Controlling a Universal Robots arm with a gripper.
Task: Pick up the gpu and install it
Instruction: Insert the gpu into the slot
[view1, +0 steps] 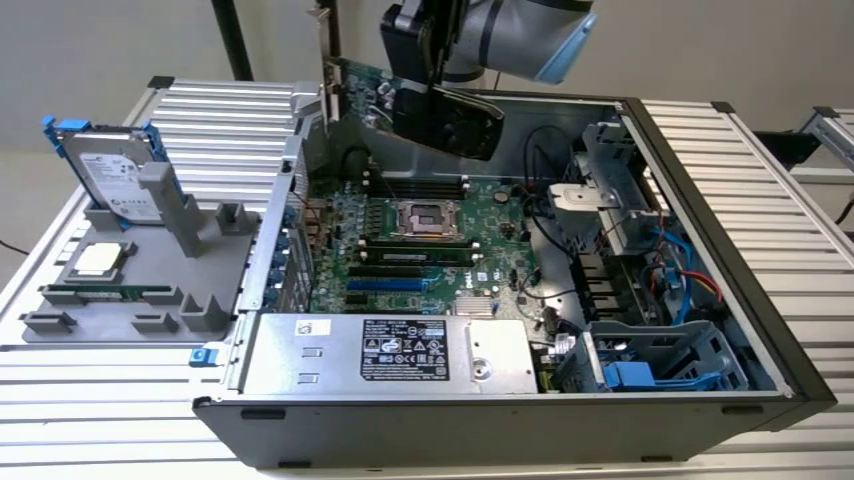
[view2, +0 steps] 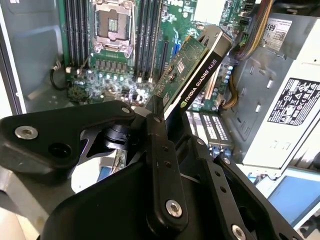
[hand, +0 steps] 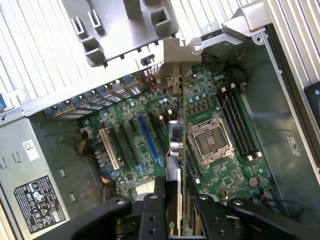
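Gpu is up in the air, clear of the board, hanging above the far end of the open computer case in the exterior view. Jaws clenched on it: in the second wrist view the black fingers pinch the card's near end, and the card juts out tilted, green board on one face, black cooler on the other. Its silver end bracket points toward the exterior view's left, near the case's rear wall. In the first wrist view the card is seen edge-on, held over the motherboard between the blue expansion slot and the empty processor socket. Gripper sits at the top of the exterior view.

Power supply lies along the case's near side. Left of the case, on the counter, a grey fixture holds a hard drive standing upright.
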